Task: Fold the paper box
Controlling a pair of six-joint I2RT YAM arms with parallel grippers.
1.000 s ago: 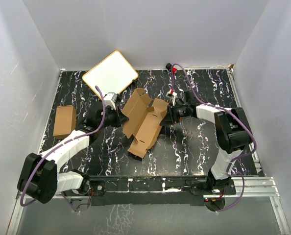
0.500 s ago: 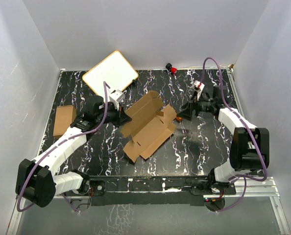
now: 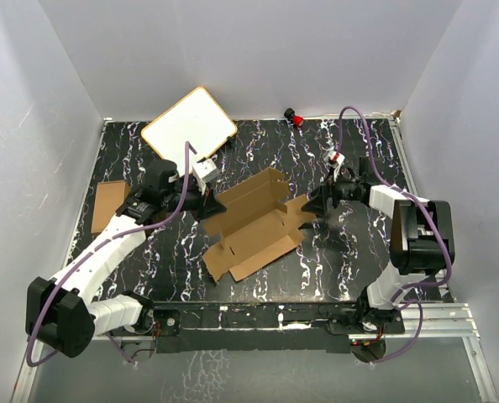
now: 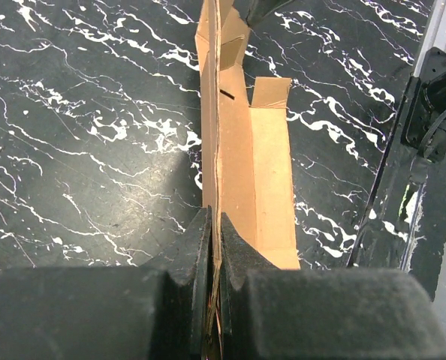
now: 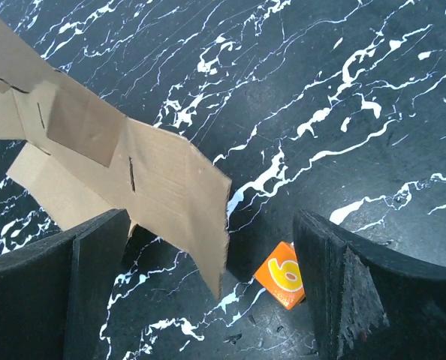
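Observation:
The paper box [image 3: 254, 222] is a brown cardboard die-cut sheet with flaps and slots, spread partly open in the middle of the table. My left gripper [image 3: 209, 206] is shut on its left edge. In the left wrist view the fingers [image 4: 197, 244] pinch the thin edge, and the paper box [image 4: 245, 150] runs away from them. My right gripper [image 3: 315, 201] stands open at the sheet's right end. In the right wrist view a flap corner of the paper box [image 5: 140, 169] pokes between the wide-apart fingers [image 5: 95, 262], and nothing is clamped by the right gripper [image 5: 212, 251].
A small brown carton [image 3: 105, 208] lies at the left edge, partly behind the left arm. A white board with a tan rim [image 3: 189, 124] leans at the back left. A small red and black object [image 3: 296, 116] sits at the back wall. An orange tile marked 6 [image 5: 285, 274] lies by the right finger.
My right gripper has opened, let go of the box and drawn back to the right. The box has unfolded and sunk flatter onto the table. The left gripper stays shut on its edge.

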